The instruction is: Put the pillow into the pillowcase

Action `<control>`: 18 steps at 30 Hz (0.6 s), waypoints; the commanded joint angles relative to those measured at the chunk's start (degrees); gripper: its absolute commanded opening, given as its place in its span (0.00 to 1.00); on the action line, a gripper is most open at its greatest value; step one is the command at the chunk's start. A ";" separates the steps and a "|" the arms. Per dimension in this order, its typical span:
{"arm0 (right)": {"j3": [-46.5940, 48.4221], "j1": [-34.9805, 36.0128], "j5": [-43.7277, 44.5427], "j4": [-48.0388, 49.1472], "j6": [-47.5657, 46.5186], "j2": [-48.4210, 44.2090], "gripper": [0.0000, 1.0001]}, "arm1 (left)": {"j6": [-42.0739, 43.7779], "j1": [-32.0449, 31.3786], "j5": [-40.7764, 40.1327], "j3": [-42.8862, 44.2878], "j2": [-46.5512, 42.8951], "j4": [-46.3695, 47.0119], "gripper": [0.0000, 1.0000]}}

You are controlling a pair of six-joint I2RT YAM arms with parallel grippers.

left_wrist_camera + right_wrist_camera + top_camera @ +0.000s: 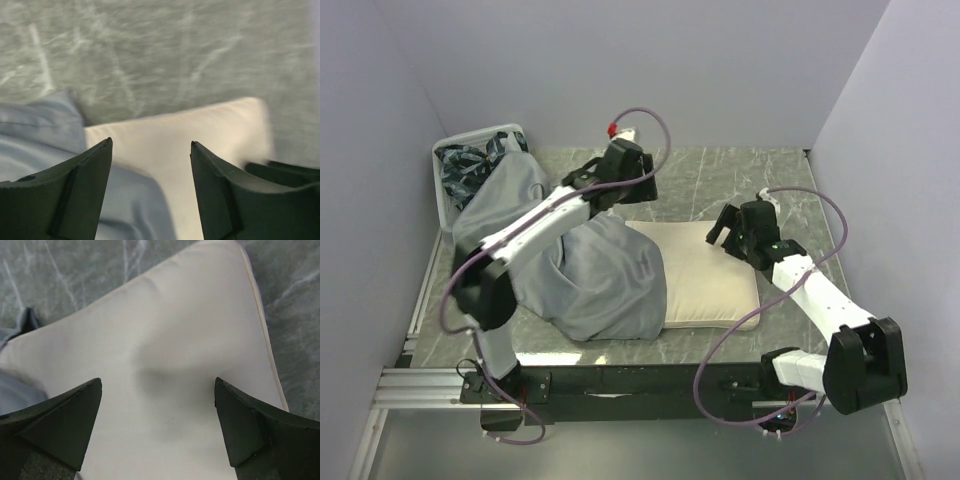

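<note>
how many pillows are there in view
1. The cream pillow lies right of centre on the table, its left end covered by the grey pillowcase. Another could be hidden under that cloth.

Robot lab cell: plain lilac partition walls [700,60], marble-look tabletop [720,170], aluminium mounting rail [420,385] at near edge.

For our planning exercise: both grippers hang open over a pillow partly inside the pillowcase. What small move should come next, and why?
Probably lower the left gripper and close it on the pillowcase edge: its jaws stand open above where grey cloth meets the pillow, whose right part lies uncovered beneath the open right gripper.
</note>
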 commanded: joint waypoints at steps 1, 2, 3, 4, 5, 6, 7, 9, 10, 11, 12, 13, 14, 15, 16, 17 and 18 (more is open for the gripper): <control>-3.76 -2.91 -3.89 5.55 -1.73 0.64 1.00 | 8.33 0.20 -10.16 7.92 11.05 -10.85 0.70; -4.29 -3.27 -4.77 5.91 -1.99 1.25 1.00 | 9.56 0.20 -12.69 9.50 13.00 -12.08 0.69; -5.08 -3.36 -4.69 6.18 -2.08 1.69 1.00 | 9.92 0.20 -14.19 12.30 14.85 -15.31 0.69; -5.61 -3.45 -4.77 6.61 -2.26 1.87 1.00 | 10.18 0.11 -15.95 13.03 17.83 -16.56 0.68; -6.14 -3.45 -4.77 7.05 -2.43 2.04 1.00 | 10.62 0.11 -17.10 13.12 18.73 -17.18 0.67; -7.45 -3.62 -5.91 7.49 -2.43 2.05 1.00 | 10.71 0.11 -18.94 11.91 19.17 -17.28 0.67; -8.16 -3.62 -6.18 8.37 -2.43 1.87 1.00 | 10.89 0.20 -19.30 10.85 19.35 -16.75 0.67; -9.47 -3.62 -6.62 8.99 -2.61 1.96 1.00 | 10.89 0.20 -17.56 8.74 19.53 -16.40 0.66; -9.92 -3.62 -6.88 9.69 -2.52 2.04 1.00 | 10.89 0.20 -16.24 8.21 19.79 -15.70 0.65; -10.09 -3.71 -7.23 9.96 -2.70 2.22 1.00 | 10.89 0.20 -14.75 7.85 20.05 -15.52 0.63; -10.36 -3.71 -8.28 10.13 -2.70 2.39 1.00 | 10.71 0.11 -13.87 7.76 20.92 -15.61 0.57; -10.45 -3.62 -8.73 10.66 -2.70 2.48 1.00 | 10.62 0.11 -12.64 7.76 21.28 -16.22 0.52; -10.54 -3.62 -9.34 11.01 -2.61 2.40 0.98 | 10.45 0.11 -12.11 7.68 21.55 -16.31 0.46; -10.88 -3.62 -10.22 11.36 -2.61 2.22 0.96 | 10.27 0.11 -11.66 7.15 21.55 -16.14 0.32; -11.06 -3.62 -11.44 11.80 -2.61 1.96 0.90 | 10.19 0.11 -10.70 6.97 20.94 -15.87 0.23; -11.24 -3.71 -12.24 11.98 -2.70 1.35 0.81 | 9.92 0.11 -10.26 6.97 20.41 -15.44 0.17; -11.24 -3.54 -12.94 12.07 -2.79 0.99 0.70 | 9.83 0.11 -9.73 7.84 19.36 -15.08 0.06</control>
